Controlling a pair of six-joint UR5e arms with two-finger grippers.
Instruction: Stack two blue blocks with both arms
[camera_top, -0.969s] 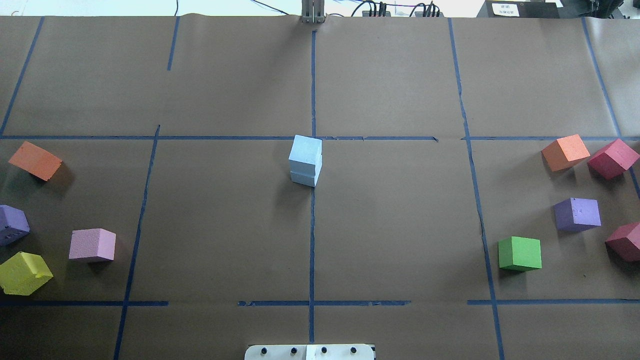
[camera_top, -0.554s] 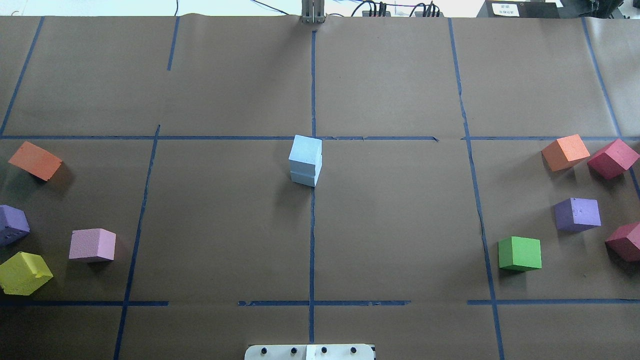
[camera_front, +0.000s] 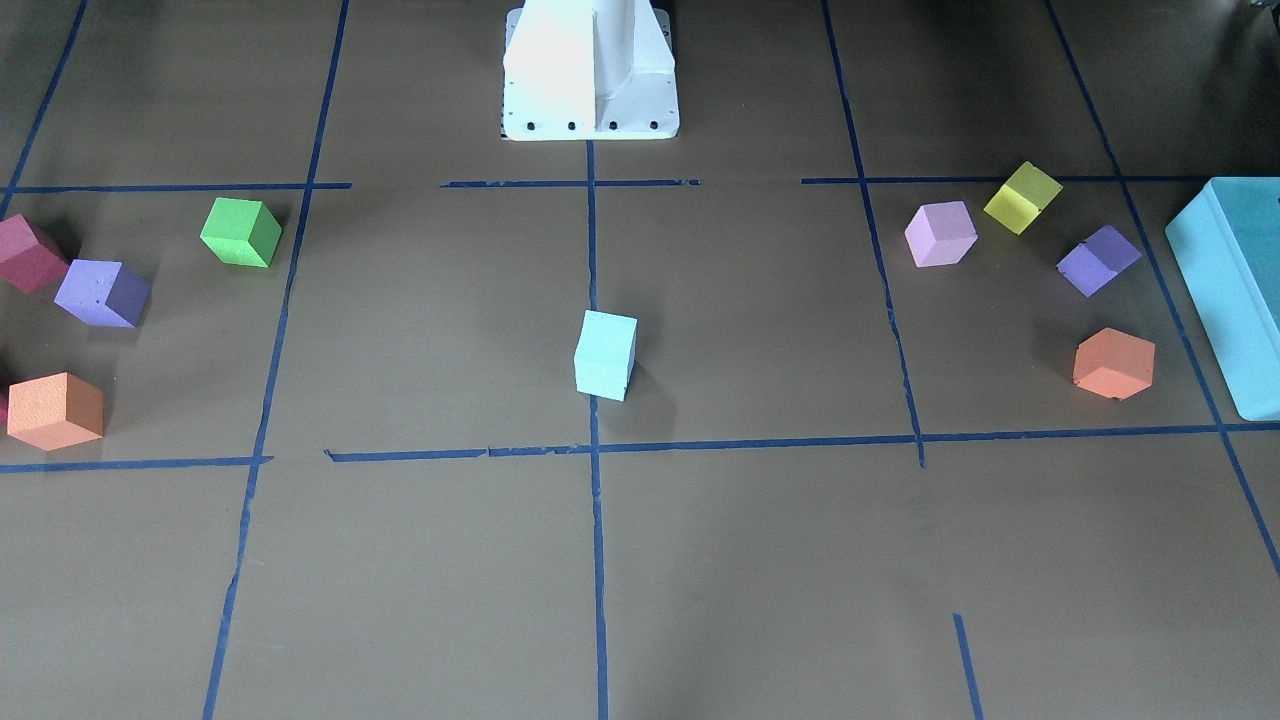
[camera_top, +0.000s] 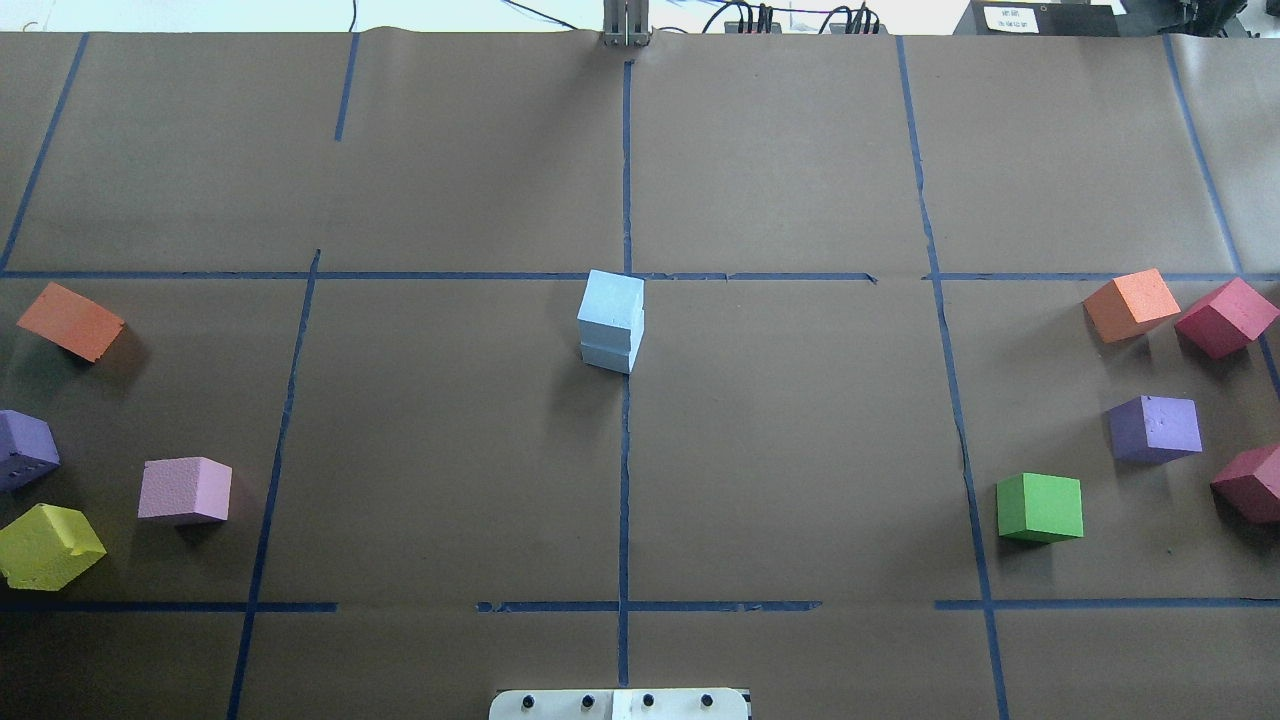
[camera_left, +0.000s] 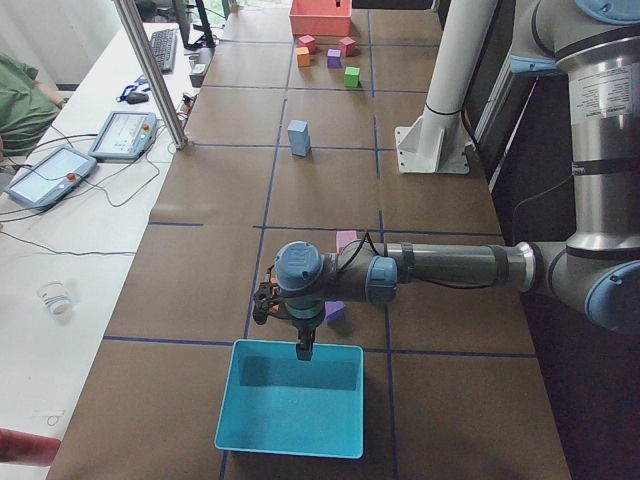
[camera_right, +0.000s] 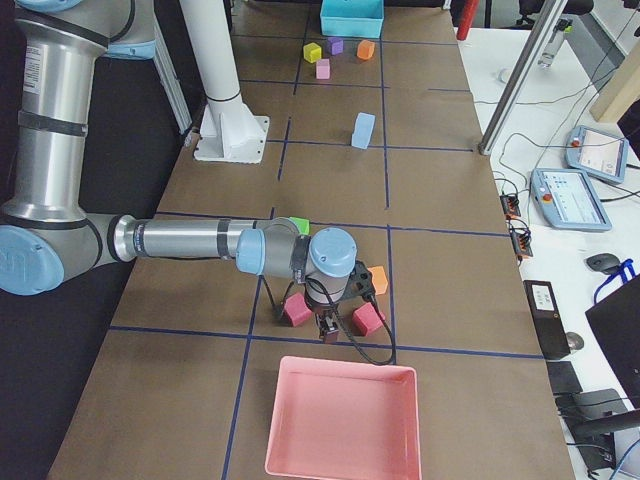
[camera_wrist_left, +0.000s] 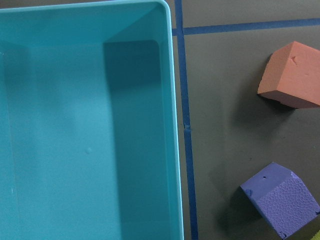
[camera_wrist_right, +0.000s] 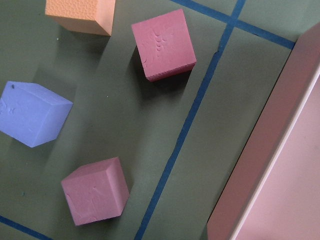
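Okay, we are seeing the two blue blocks (camera_top: 611, 322) already sitting one on the other, straight out in front of the white pedestal base (camera_front: 590, 70), on the centre tape line (camera_top: 624, 480) of the surface (camera_top: 800, 450). Here the upper block (camera_top: 612, 297) is resting squarely on the lower block (camera_top: 608, 356), edges nearly flush, nothing touching them. We are judging the stack as done.

The left tool (camera_left: 303, 346) is hanging well off to the base's left, over the teal box (camera_left: 290, 410). The right tool (camera_right: 328, 328) is hanging well off to the base's right, over the maroon cubes (camera_right: 297, 311), beside the pink tray (camera_right: 340, 430). Both are showing only in the side views, and both are released. Neither wrist view is showing a blue block.

Handling: we are reading these as foam, so light, soft, a bit grippy, not fragile, but easy to topple or dent. If a regrasp is needed, we are suggesting taking the upper block on two opposite flat side faces, mid-height, with a gentle squeeze, coming straight down so the lower one is not getting nudged.
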